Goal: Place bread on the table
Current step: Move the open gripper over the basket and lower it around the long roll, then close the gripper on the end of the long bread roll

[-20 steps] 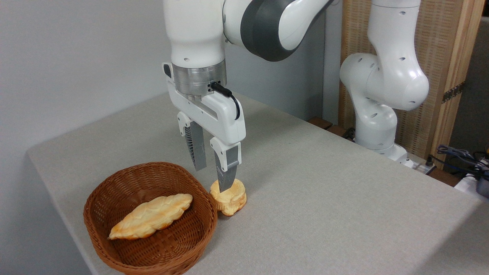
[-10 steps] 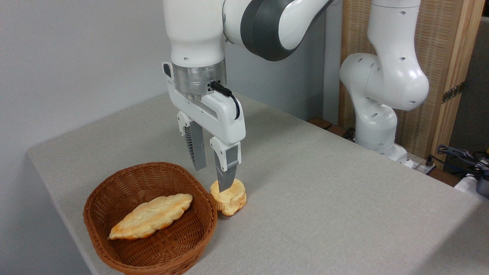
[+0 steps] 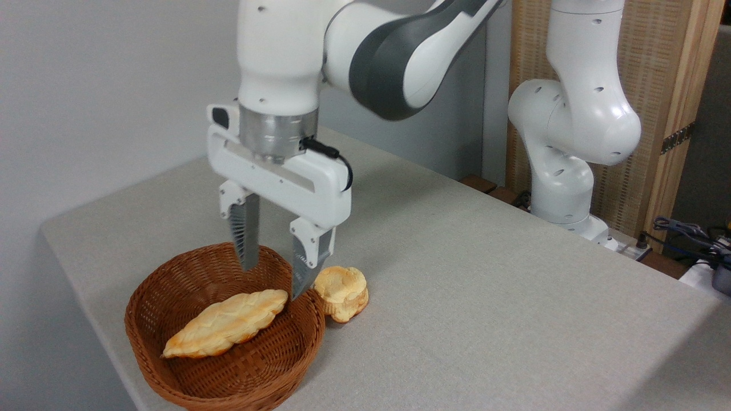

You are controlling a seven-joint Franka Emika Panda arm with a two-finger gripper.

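Below and a little nearer than your gripper, the bread lies in the basket, not yet on the table. It looks light, with a crust that may crumble. Your fingers stand wide and empty; pinch across its middle. A bun sits just right.

Soft, even light is filling the scene; the hand is blurring slightly, casting faint shadow on the surface behind it.
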